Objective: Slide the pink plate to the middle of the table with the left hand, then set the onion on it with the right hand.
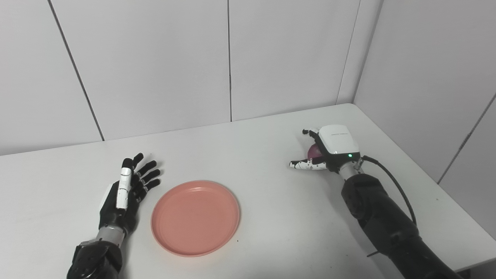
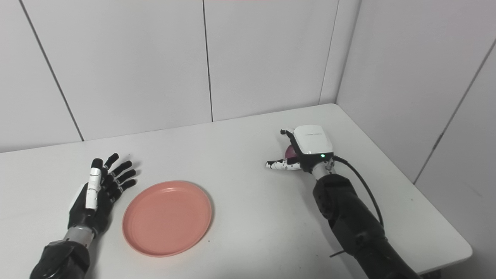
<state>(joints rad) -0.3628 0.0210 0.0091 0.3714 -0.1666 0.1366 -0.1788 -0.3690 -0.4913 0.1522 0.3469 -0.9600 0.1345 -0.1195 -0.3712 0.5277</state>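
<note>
- The white table [image 1: 271, 217] carries one plate, one onion and the robot's two hands; nothing else lies on it.
- The single pink plate [image 1: 195, 217] sits flat near the front edge, a little left of the table's middle, and it is empty.
- The left hand [image 1: 126, 192] rests just beside the plate's left rim, fingers spread and holding nothing; it does not appear to touch the plate.
- The right hand [image 2: 306, 149] lies over toward the far right corner, palm down, its fingers curled over the onion [image 2: 289, 152], with the thumb stretched out along the table toward the left edge.
- Only a small purple patch of the onion shows under the palm, so whether the fingers grip it firmly cannot be told.
- Judged from this, the plate slide looks done and the onion pickup is in hand.
- The next move calls for a secure close, a lift, and a carry leftward and toward the front edge to above the plate.
</note>
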